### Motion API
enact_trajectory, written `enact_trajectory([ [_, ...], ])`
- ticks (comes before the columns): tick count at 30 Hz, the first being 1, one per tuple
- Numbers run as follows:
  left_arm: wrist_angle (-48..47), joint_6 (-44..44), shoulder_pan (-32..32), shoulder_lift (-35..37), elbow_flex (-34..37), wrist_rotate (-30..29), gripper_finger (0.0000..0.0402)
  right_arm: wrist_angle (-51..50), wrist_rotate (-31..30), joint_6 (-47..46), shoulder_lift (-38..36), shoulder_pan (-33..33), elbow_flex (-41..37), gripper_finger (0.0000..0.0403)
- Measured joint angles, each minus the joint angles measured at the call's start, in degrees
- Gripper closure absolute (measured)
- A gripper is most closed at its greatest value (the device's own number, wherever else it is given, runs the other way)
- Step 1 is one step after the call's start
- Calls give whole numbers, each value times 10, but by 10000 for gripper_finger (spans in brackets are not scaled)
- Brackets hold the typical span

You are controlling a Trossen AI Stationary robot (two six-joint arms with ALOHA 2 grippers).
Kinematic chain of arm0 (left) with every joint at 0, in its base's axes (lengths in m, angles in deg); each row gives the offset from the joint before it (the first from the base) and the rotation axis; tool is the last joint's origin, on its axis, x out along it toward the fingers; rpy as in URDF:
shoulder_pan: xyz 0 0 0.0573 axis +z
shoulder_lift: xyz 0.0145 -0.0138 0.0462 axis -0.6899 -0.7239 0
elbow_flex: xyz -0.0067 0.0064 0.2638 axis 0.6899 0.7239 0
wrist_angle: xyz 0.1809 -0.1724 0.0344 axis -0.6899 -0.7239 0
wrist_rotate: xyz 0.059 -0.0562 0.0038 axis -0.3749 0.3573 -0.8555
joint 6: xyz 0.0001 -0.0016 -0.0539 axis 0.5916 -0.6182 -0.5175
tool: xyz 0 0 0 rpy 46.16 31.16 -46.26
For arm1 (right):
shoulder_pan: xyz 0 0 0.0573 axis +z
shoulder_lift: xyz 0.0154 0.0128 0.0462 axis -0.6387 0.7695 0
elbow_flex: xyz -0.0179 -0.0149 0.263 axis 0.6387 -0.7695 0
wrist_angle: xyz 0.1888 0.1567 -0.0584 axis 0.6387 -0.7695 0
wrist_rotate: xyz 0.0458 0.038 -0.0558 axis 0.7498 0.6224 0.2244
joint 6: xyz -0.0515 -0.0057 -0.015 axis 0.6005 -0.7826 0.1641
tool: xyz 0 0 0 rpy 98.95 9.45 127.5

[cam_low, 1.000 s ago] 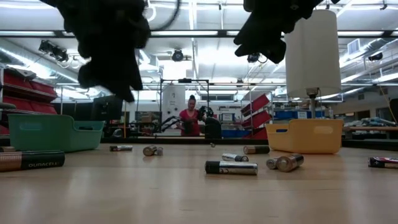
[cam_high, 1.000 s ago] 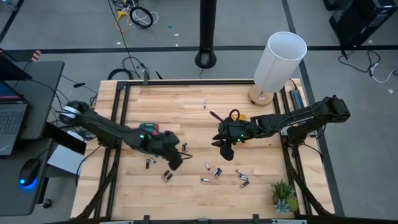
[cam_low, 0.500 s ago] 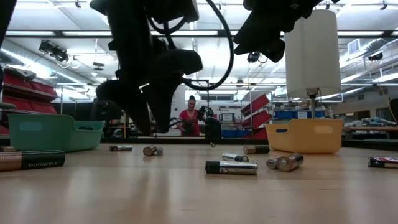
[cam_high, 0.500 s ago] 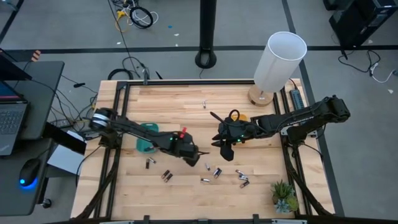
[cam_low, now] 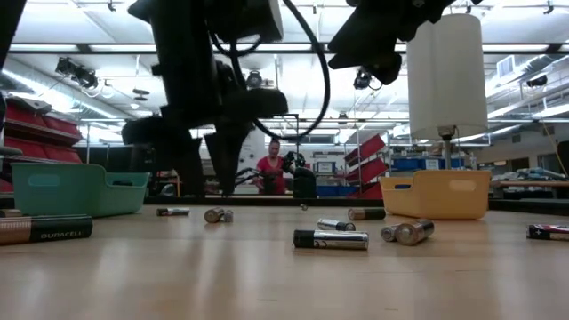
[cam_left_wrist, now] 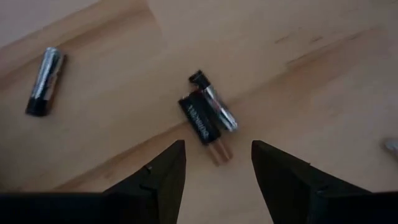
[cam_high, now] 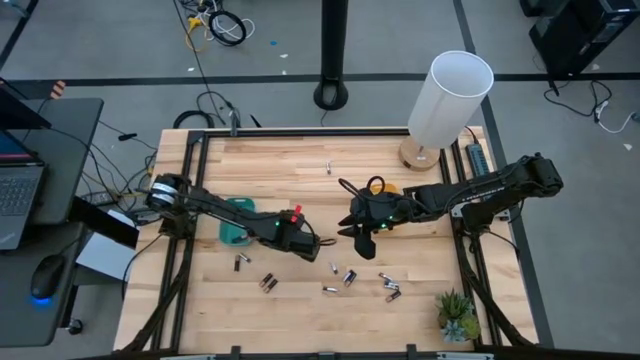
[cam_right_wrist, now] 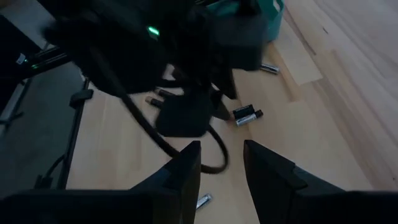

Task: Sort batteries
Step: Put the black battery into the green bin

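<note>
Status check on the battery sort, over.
Left end effector open, empty, above a battery pair. Right end effector open, empty, hovering mid-table. Batteries loose on table. Nothing blocking.

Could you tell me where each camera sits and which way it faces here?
High view: overhead, straight down on the table; both arms show.
Low view: table-top height, looking across the batteries into the room; both arms hang from above.
Left wrist view: above the open left gripper, facing down at a battery pair.
Right wrist view: behind the right gripper, facing the left arm; shares that pair.
</note>
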Motion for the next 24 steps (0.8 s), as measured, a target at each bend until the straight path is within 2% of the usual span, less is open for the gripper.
enact_trajectory([
  [6, 18, 2, 0, -38, 0, 19, 206, 2, 6, 7, 0, 0, 0, 273],
  [13, 3, 3, 0, -47, -1, 0, 213, 1, 19, 15, 0, 1, 0, 273],
  [24, -6, 31, 16, -50, -1, -8, 282, 1, 27, 17, 0, 5, 0, 273],
])
